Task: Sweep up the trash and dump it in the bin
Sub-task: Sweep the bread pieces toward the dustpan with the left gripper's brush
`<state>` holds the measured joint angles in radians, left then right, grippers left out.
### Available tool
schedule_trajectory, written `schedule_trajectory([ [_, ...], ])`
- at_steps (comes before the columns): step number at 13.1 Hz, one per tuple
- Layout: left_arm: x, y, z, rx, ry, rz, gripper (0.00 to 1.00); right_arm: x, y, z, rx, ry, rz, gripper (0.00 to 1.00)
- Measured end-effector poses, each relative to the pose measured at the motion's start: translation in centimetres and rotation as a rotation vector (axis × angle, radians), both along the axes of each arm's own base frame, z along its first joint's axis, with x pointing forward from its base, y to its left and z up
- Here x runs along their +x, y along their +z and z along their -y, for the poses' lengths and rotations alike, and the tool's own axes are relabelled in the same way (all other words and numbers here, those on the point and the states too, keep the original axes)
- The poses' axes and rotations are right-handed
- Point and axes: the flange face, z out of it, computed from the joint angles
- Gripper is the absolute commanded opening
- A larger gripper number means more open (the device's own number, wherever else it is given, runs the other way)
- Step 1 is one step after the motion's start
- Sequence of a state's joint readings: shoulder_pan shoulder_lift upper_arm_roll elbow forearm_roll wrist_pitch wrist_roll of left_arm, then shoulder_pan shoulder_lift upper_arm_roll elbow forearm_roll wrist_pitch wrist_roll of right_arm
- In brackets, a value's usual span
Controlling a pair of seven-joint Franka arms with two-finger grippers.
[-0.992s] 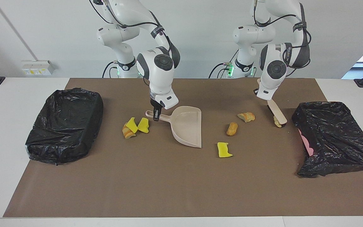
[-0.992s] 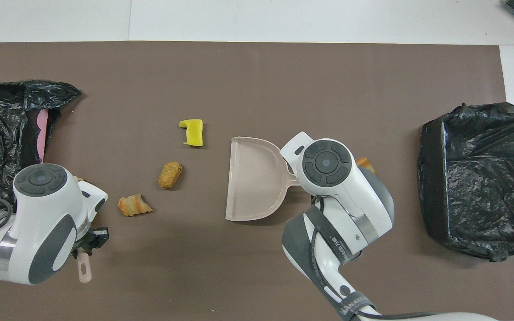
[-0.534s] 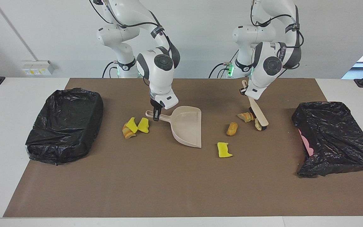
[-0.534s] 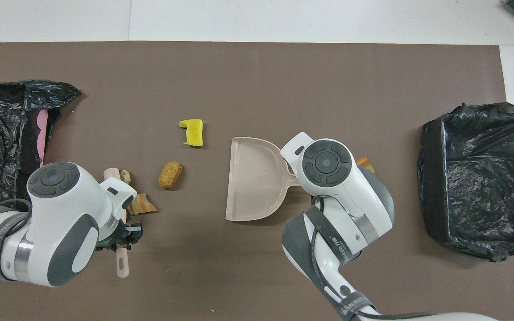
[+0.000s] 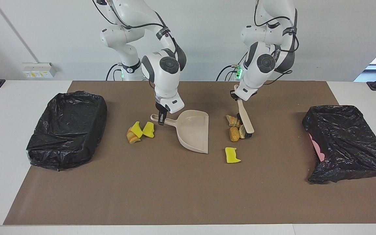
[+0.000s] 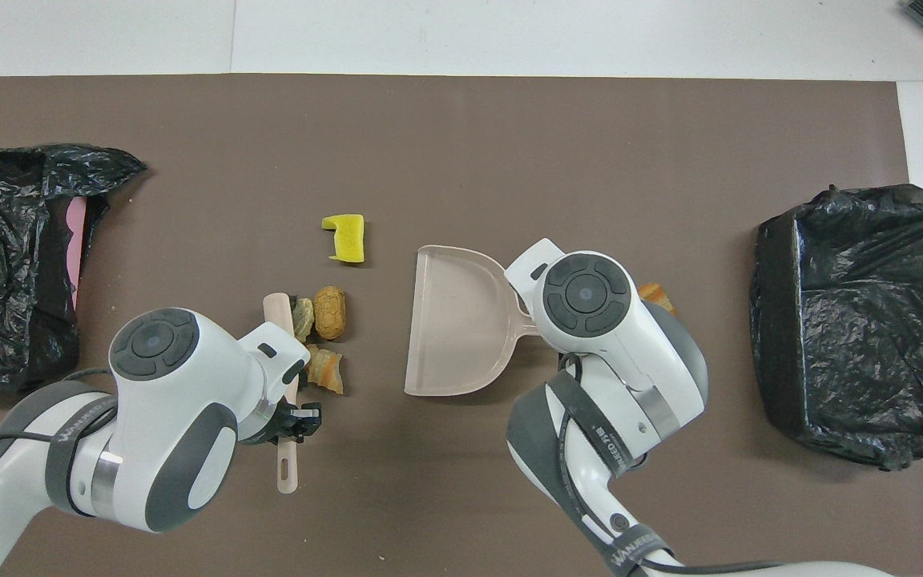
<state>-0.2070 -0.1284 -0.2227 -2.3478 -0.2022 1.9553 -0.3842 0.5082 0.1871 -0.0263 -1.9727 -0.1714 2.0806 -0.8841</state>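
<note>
"WANDER" lettering on left arm point(image 6: 77, 430) band

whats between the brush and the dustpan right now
Three tan-brown scraps bunched against the brush; then bare brown mat up to the dustpan. Clearest in the overhead view.

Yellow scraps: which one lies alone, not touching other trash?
The yellow scrap beyond the brush's brown pile, farther from the robots. The other two huddle by the dustpan handle against a tan chunk.
</note>
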Motion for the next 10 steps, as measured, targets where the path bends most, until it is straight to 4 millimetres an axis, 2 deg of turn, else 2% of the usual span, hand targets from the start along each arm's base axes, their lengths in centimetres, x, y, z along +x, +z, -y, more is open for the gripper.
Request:
schedule_trajectory([
  [3, 0.1, -0.2, 1.3, -0.041, 0.0, 0.024, 0.0, -0.2, -0.7, 0.3, 0.0, -0.007, -0.003, 0.0],
  [7, -0.7, -1.9, 5.8, -0.11, -0.023, 0.043, 0.0, -0.4, -0.9, 0.4, 0.0, -0.008, -0.003, 0.0],
  [10, -2.5, -1.3, 9.6, -0.161, -0.067, 0.032, 0.0, -0.4, -0.9, 0.5, 0.0, -0.009, -0.003, 0.0],
])
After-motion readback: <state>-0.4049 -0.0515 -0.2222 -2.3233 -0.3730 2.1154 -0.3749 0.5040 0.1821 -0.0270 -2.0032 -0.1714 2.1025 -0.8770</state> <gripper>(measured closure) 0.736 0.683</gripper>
